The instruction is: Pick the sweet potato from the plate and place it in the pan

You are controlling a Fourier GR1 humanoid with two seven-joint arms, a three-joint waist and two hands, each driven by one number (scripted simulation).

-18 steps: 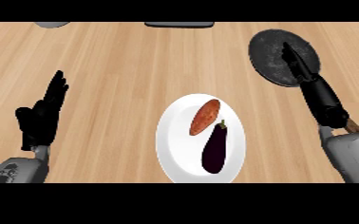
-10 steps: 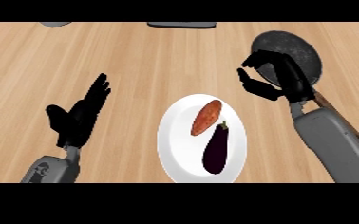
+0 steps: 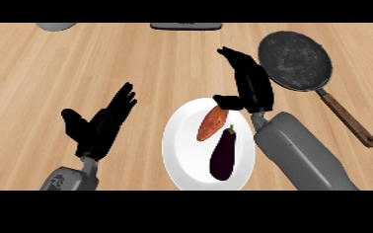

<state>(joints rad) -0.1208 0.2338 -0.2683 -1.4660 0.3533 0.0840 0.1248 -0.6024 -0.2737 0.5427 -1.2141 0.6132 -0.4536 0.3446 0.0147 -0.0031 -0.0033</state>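
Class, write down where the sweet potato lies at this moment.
In the head view the sweet potato lies on the white plate, right of centre, just left of the eggplant, its upper end right under the thumb of the right robot hand.

You're looking at a kitchen — a pale wood-grain counter [image 3: 109,54] carrying a dark round pan [image 3: 295,59] with a wooden handle [image 3: 346,118], plus a white plate [image 3: 182,148] of vegetables — a sweet potato [image 3: 210,123] and an aubergine [image 3: 223,150].

Top edge crops grey object [image 3: 56,26], dark slab [image 3: 186,25].
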